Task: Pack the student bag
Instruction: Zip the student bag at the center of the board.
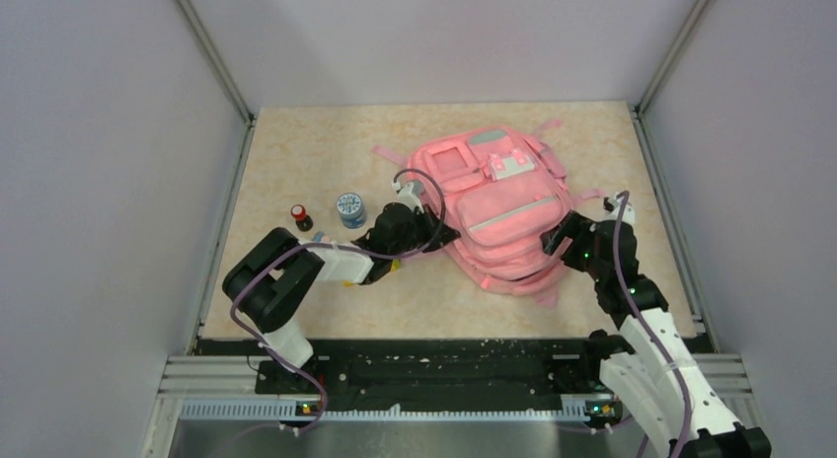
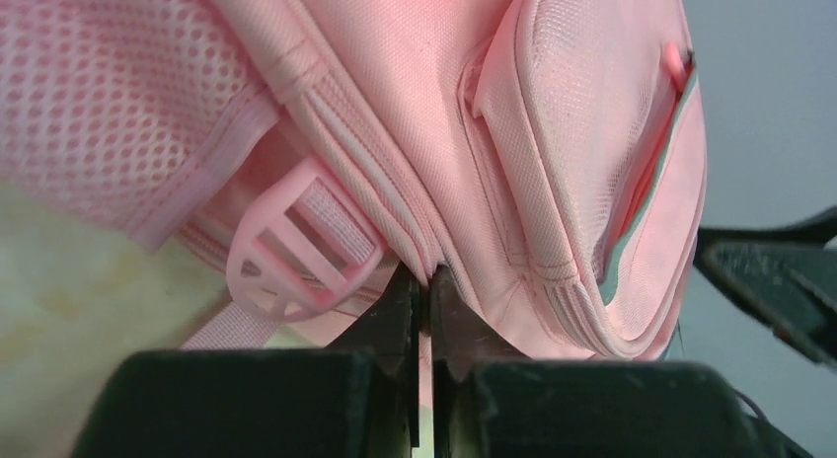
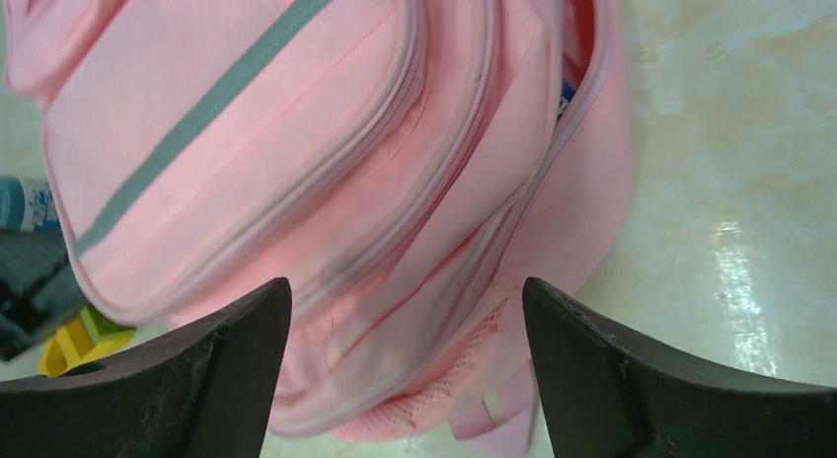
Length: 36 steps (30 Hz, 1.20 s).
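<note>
The student bag (image 1: 494, 211), a pink backpack with pale grey strips, lies flat in the middle of the table. My left gripper (image 1: 434, 231) is at its left side, and in the left wrist view the gripper (image 2: 426, 280) is shut on a ridge of the bag's pink fabric (image 2: 553, 132) next to a pink strap buckle (image 2: 296, 261). My right gripper (image 1: 558, 243) is at the bag's lower right corner. It stands open (image 3: 407, 300) with the bag's bottom end (image 3: 326, 182) in front of the jaws, nothing gripped. A zip gap (image 3: 577, 73) shows along the bag's side.
A small red-capped bottle (image 1: 300, 217) and a blue-lidded jar (image 1: 349, 209) stand left of the bag. A yellow and green object (image 3: 79, 340) lies by the left arm (image 1: 395, 267). Grey walls close in the table on three sides.
</note>
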{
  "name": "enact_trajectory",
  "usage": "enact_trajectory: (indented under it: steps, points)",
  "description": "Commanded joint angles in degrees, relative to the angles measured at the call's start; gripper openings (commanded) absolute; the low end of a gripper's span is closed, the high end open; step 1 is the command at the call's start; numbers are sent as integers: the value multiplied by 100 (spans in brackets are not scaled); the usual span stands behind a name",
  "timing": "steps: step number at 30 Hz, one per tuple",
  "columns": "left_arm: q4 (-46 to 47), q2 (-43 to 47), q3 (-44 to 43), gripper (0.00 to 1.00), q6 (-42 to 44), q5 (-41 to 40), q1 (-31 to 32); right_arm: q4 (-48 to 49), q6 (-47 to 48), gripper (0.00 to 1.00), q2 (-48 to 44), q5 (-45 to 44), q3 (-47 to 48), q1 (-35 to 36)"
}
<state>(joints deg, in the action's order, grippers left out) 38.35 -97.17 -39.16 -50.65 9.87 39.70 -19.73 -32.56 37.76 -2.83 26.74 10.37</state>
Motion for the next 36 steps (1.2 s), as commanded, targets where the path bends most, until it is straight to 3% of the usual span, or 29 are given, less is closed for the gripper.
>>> enact_trajectory:
  steps: [1, 7, 11, 22, 32, 36]
  points:
    - [505, -71, -538, 1, 402, -419, -424, 37, -66, 84, 90, -268, 281, 625]
    - [360, 415, -91, 52, 490, -334, -440, -22, -434, 84, -9, -713, 245, 1544]
    - [136, 894, 355, 64, 408, -201, -425, -137, -713, 84, -173, -862, 180, 2128]
    - [-45, 1072, 636, 69, 109, 150, 133, 361, -1617, 81, -203, -1450, -354, 3544]
    - [-124, 550, 414, 71, 154, 182, 315, 1574, -2244, 71, 666, -2560, -529, 5006]
    - [66, 218, 216, 51, 130, 350, 328, 2218, -2533, 62, 1155, -2973, -586, 5358]
